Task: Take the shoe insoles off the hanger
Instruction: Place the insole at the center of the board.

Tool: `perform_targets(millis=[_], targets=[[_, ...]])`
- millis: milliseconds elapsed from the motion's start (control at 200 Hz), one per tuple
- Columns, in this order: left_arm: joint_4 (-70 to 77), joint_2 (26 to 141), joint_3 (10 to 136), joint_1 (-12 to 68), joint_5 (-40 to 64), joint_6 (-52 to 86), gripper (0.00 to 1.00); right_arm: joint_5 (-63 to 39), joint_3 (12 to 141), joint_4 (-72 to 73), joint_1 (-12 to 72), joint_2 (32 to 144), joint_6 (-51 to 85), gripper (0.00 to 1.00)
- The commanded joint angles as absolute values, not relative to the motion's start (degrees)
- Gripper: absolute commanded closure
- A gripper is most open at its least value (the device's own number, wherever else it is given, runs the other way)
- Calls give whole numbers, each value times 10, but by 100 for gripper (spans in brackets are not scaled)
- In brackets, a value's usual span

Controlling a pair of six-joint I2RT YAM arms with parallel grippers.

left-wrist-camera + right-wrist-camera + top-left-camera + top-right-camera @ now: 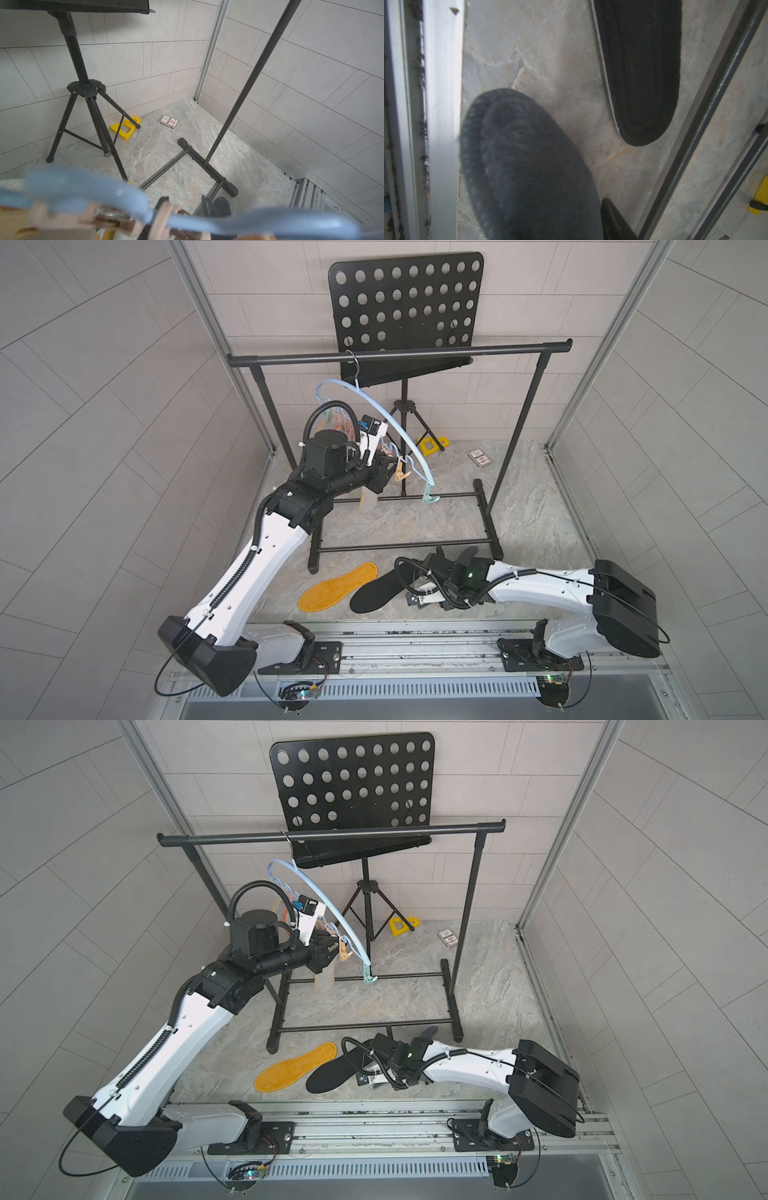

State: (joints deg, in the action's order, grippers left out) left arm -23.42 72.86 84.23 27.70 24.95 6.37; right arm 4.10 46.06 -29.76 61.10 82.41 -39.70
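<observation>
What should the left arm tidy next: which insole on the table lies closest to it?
The mustard-yellow insole; the black insole beside it and the dark grey insole are over by the right arm.

Hanger (400, 429) hangs on the rack (415, 353) — music stand (407, 302) behind, two insoles (338, 587) lying before it.
</observation>
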Motion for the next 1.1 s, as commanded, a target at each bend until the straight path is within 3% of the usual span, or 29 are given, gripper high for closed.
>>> perform_targets(millis=[0,265,455,866,1096], targets=[[-236,723,846,274,246,54,74,14,461,-283,615,811,-371,46],[-237,719,843,274,245,53,74,-2,480,-282,621,825,-359,40],[-237,718,839,274,244,54,74,-30,486,-266,607,768,-326,39],[-235,717,834,273,238,54,74,-104,361,-205,401,449,-87,37],[-238,723,838,273,240,55,74,-99,273,-260,313,262,-53,36]])
